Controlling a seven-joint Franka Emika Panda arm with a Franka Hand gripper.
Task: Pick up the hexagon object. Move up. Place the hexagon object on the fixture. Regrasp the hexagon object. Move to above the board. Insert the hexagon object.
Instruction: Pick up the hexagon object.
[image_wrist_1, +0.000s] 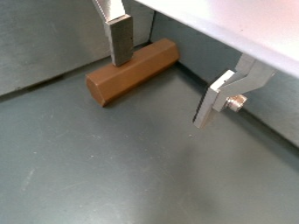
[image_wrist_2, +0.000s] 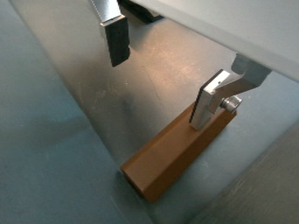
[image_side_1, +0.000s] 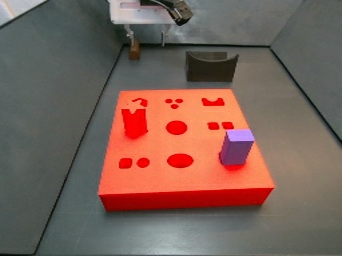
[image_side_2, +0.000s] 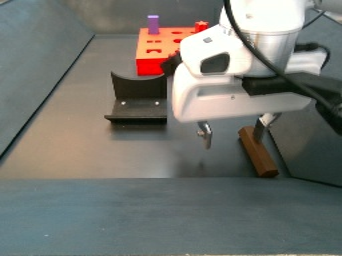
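Fingers (image_wrist_1: 119, 42) spread wide, gripper (image_wrist_1: 163, 74) low over floor, hexagon object (image_wrist_1: 131, 73) lying beside one finger, ungrasped. We judge pick-up not done. Beyond: fixture (image_side_2: 135, 103) empty, board (image_side_1: 181, 150) hole unfilled.

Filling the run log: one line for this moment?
gripper: open, low, beside hexagon object | hexagon object: lying on floor, ungrasped | fixture: empty | board: untouched

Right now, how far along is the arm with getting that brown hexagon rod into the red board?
Nothing looks done yet. The hexagon object lies on the floor by the wall, far from the board, and the fixture is bare. In hand: the tool is low beside the rod with its fingers spread, open, not gripping. Left: grasp, lift, set on the fixture, regrasp, carry over the board, insert.
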